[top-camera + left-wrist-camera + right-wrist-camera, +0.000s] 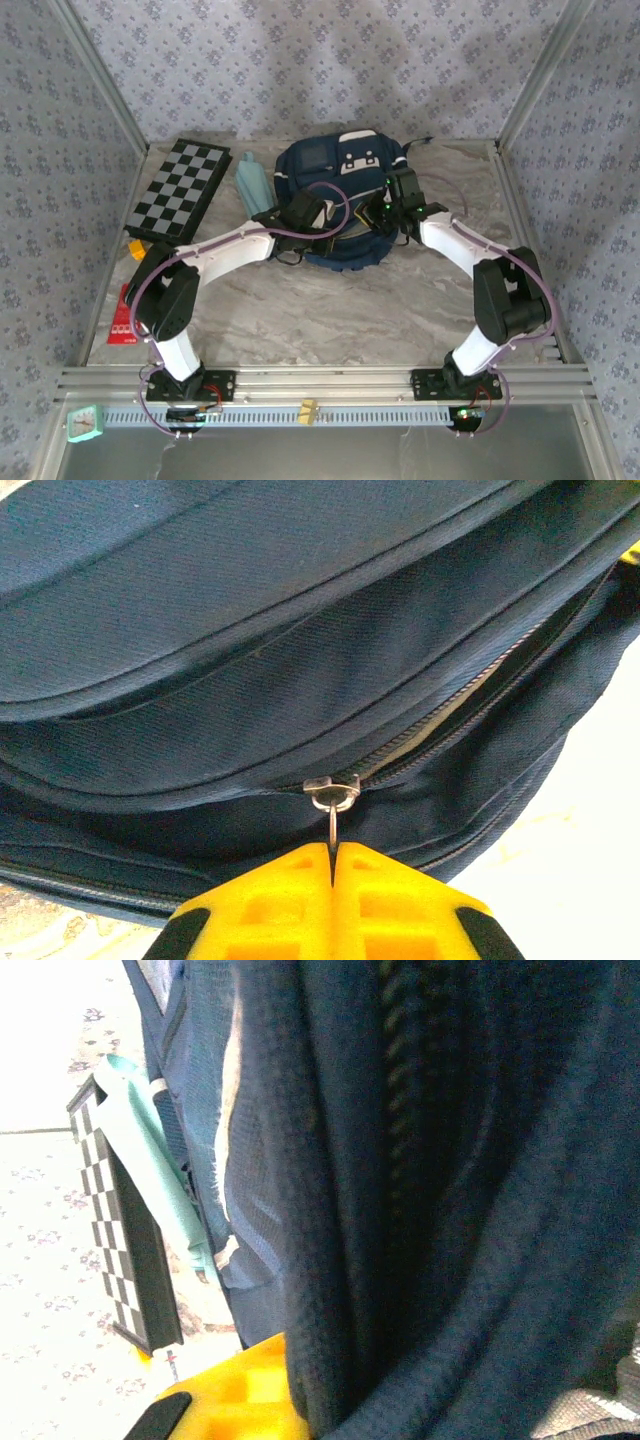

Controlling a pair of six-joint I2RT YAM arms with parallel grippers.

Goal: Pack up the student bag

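Left gripper (333, 853) — jaws closed, pinching the zipper pull (332, 800) of the student bag (300, 630). Right gripper (385, 212) — closed on a fold of the bag's fabric. The bag lies at the far middle of the table (330, 320), with a teal pouch (253, 185) and a checkerboard (180, 190) to its left.

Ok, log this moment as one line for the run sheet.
student bag: on table, zipper partly open | left gripper: shut on zipper pull | right gripper: shut on bag fabric
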